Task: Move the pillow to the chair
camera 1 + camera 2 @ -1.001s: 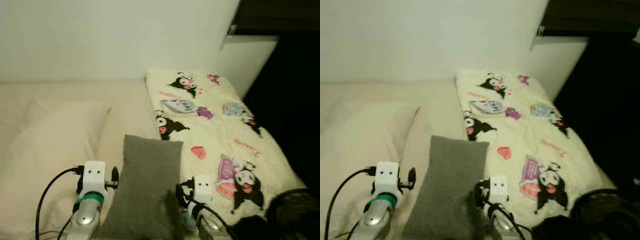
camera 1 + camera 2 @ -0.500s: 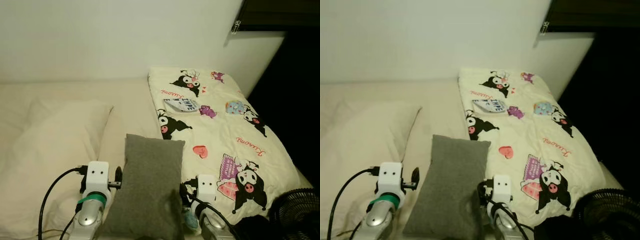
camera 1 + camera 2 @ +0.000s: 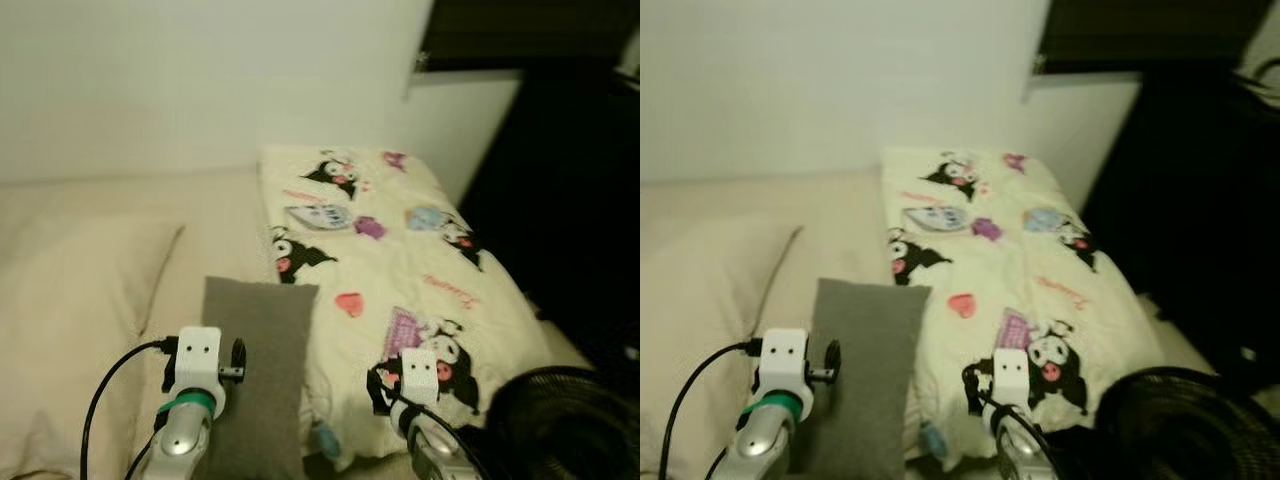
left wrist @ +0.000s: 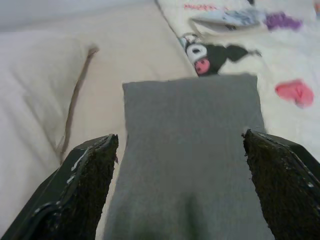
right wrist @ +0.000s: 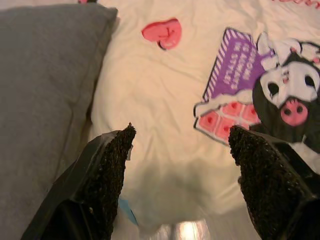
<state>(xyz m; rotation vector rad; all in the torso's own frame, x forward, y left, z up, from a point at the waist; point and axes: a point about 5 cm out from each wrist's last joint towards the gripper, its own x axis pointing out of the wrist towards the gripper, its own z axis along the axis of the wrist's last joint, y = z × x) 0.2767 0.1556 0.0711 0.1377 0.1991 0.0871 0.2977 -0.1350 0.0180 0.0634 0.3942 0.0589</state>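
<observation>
Pillow: lower centre, long axis running away from me; my left claw spread across it, nearer; right claw spread, beside.

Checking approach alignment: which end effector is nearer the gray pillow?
Left. The left end effector straddles the gray pillow, fingers open; the right end effector is open over the cartoon blanket beside it.

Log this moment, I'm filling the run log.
grey rectangular fabric pillow: on bed | left gripper: open, astride it | right gripper: open, over cartoon-print blanket
</observation>
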